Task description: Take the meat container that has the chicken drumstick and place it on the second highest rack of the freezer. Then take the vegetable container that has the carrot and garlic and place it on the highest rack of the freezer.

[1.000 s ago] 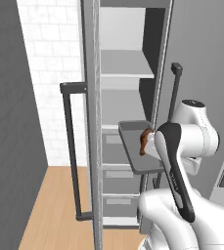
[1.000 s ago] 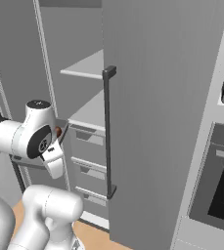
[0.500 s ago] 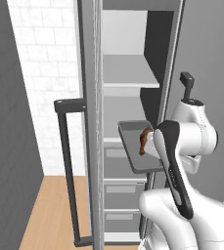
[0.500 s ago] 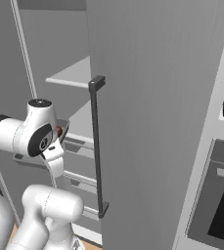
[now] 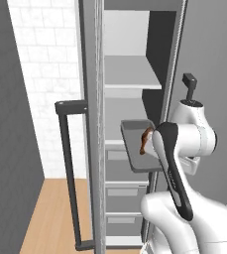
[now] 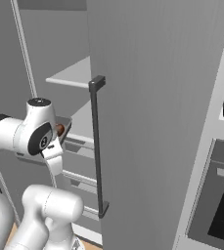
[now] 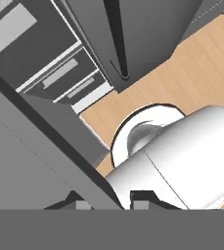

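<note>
While partly hidden, chicken drumstick (image 5: pixel 145 140) looks reddish-brown, seemingly curved.

The white arm rises bent at the elbow, forearm folded back toward its own base. The gripper (image 7: pixel 108 204) stands nearly closed, its dark fingertips (image 7: pixel 145 201) pinching a thin edge.

You're facing the tall narrow grey freezer (image 5: pixel 130 74); at twelve o'clock its flat light-grey shelf plate (image 5: pixel 130 79) looks bare, possibly.
</note>
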You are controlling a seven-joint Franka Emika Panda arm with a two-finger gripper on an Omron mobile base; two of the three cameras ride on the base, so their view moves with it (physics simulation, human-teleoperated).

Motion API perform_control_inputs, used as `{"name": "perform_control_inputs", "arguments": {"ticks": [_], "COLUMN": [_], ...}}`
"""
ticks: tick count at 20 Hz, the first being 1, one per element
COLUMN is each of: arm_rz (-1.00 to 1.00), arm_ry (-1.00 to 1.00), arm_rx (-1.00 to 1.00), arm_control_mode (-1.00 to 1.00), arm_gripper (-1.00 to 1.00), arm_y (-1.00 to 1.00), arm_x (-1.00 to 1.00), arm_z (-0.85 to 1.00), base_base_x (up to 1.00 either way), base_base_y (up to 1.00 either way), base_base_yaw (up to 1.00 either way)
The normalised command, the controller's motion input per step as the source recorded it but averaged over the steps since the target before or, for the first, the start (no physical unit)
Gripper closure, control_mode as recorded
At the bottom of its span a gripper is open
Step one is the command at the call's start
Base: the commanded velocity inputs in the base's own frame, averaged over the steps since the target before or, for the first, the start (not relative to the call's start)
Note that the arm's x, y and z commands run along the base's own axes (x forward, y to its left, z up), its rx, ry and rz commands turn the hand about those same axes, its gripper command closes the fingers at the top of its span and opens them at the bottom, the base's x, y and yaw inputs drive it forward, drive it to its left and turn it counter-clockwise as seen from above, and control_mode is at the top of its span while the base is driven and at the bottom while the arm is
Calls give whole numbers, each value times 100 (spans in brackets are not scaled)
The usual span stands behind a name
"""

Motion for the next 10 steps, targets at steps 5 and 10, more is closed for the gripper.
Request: {"name": "perform_control_inputs", "arguments": {"ticks": [5, 10], "arm_rz": [-24, 0], "arm_ry": [0, -1], "arm_rx": [0, -4], "arm_control_mode": [-100, -100], "arm_gripper": [100, 100], "arm_y": [0, 0], "arm_x": [69, 70], "arm_z": [0, -3], "base_base_x": [0, 0], "base_base_y": [0, 0], "base_base_yaw": [0, 0]}}
